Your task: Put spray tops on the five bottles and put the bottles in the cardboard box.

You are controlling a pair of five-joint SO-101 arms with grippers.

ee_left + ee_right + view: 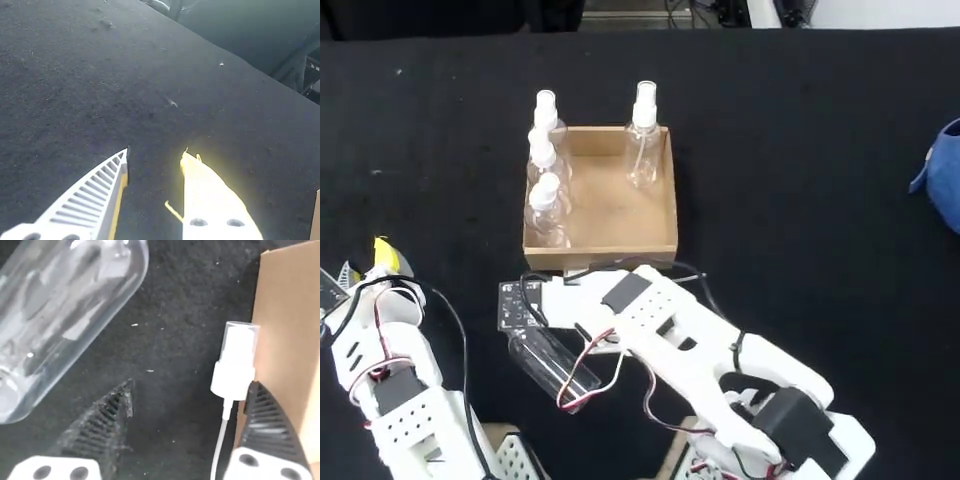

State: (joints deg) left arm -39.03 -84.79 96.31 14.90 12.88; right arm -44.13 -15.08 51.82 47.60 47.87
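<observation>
Jaws on the right gripper point(192, 388) stand spread apart with nothing grasped, straddling a loose white spray top point(235, 365) that lies on the black surface point(185, 300). Its thin dip tube point(220, 440) trails back toward the wrist. That straddle reads as a line-up for a pick. The top sits hard against the outer wall of the cardboard box point(287, 315), just beside the jaw on the box side, and I cannot tell whether they touch. So close to the wall, that jaw has little room, which probably explains the tight approach.

Jaws on the left gripper point(155, 152) are shut, over bare surface well away from the work. It looks parked, free to steady the bottle later.

The uncapped bottle point(555, 365) lies on its side beside the right arm, clear plastic, near the spray top but apart from it.

From the right wrist, the spray top, its tube and the box wall are seen close up. The high view adds the count. Four capped bottles stand in the box, three point(542, 160) along one side and one point(644, 130) at the far opposite corner, so by my judgement this is the last bottle.
</observation>
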